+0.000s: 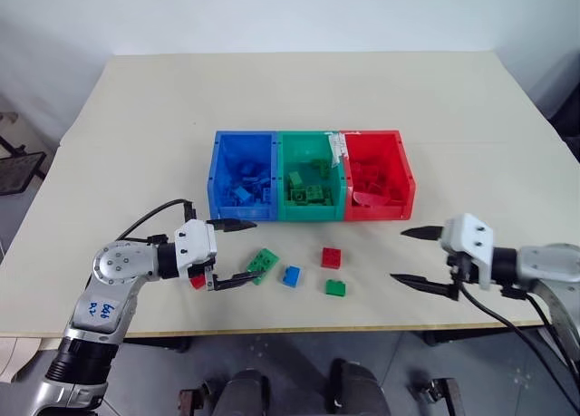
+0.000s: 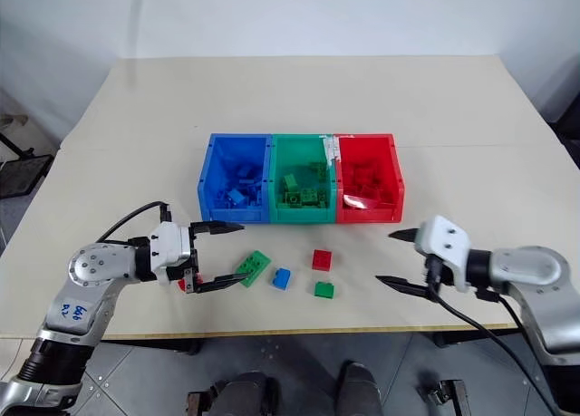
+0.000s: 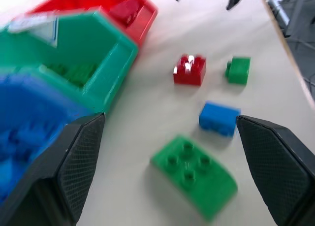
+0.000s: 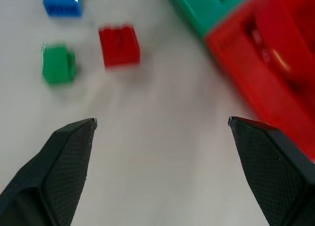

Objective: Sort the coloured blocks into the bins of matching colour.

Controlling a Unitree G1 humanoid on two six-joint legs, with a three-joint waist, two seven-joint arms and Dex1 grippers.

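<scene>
Left eye view: nearest, the left tool [image 1: 238, 252] at 8 o'clock and the right tool [image 1: 406, 256] at 4 o'clock are both seen over the surface [image 1: 136, 117] with fingers spread wide apart and nothing held. Between them, loose blocks are scattered: a small red brick [image 1: 197, 281] by the left tool, a longer green brick [image 1: 263, 265], a blue brick [image 1: 290, 275], a small green brick [image 1: 335, 287] and a red brick [image 1: 331, 257]. Farther off, toward 12 o'clock, the joined bins are set side by side, the blue bin [image 1: 243, 176], green bin [image 1: 311, 176] and red bin [image 1: 376, 174], each holding bricks of its own colour.
</scene>
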